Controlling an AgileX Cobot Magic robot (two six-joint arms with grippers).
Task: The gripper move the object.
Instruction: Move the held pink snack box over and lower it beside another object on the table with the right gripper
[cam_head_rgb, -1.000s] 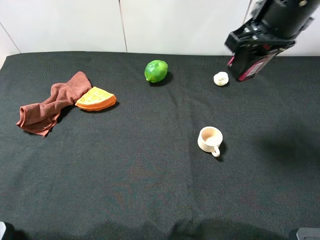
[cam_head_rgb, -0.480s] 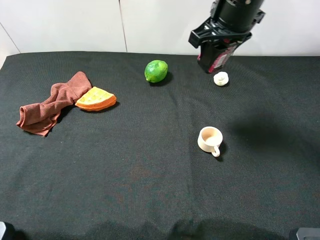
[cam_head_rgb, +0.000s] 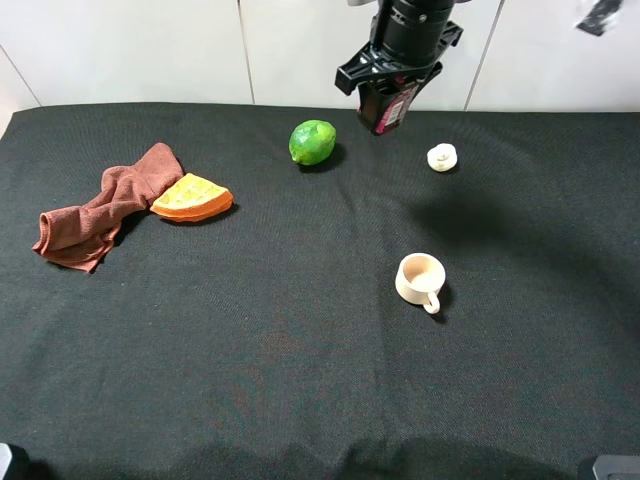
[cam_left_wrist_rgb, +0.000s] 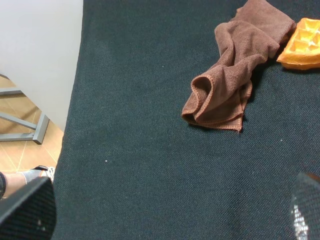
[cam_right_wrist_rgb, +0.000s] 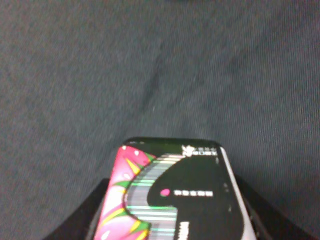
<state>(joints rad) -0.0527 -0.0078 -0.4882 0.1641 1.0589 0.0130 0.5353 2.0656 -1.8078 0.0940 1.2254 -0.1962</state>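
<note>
The object is a small black box with pink sides (cam_head_rgb: 386, 107). My right gripper (cam_head_rgb: 389, 88), a black claw on a thick black arm, is shut on it and holds it above the back edge of the black table, between the lime and the white lump. In the right wrist view the box (cam_right_wrist_rgb: 172, 192) fills the lower middle, with a dark finger on each side (cam_right_wrist_rgb: 95, 212). My left gripper (cam_left_wrist_rgb: 165, 220) is open and empty over the table's left part, near the brown cloth (cam_left_wrist_rgb: 235, 85).
A green lime (cam_head_rgb: 312, 141) lies just left of the box. A small white lump (cam_head_rgb: 441, 157) lies to its right. A cream mug (cam_head_rgb: 420, 279) stands mid-right. A brown cloth (cam_head_rgb: 100, 207) and an orange waffle piece (cam_head_rgb: 191, 197) lie at the left. The table's left edge (cam_left_wrist_rgb: 75, 100) is close.
My right gripper has carried the box leftwards along the back of the table, from right of the white lump to left of it, near the lime. Nothing else moved.
</note>
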